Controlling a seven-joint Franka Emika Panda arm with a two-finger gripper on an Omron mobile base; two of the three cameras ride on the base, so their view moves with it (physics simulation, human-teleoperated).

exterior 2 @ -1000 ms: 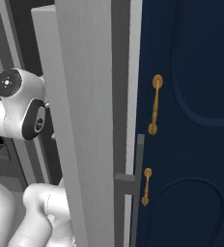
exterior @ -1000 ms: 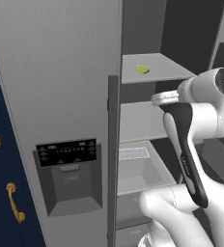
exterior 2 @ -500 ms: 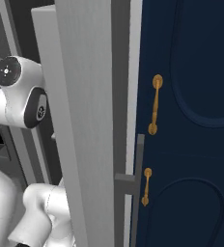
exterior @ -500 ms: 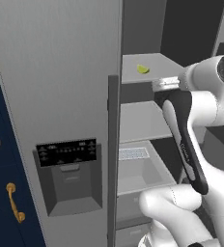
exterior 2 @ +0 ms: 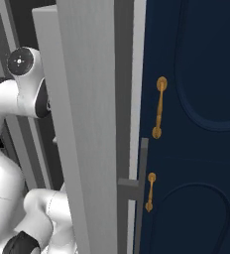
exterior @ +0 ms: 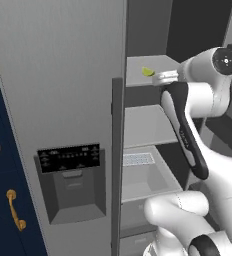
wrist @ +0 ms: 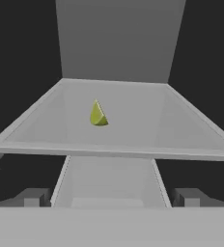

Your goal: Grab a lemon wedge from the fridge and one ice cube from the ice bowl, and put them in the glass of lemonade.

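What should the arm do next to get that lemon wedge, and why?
Probably ease the open gripper straight forward over the shelf: the lemon wedge lies ahead on it, untouched and beyond the fingertips, a little to their left, so closing now would likely grasp nothing.

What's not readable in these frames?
- Lemon wedge: right base view, hidden by the open door.
- Fingers: left base view, behind the arm's wrist.
- Fridge interior: right base view, blocked by the open door.
- Dispenser panel labels: too small to read.
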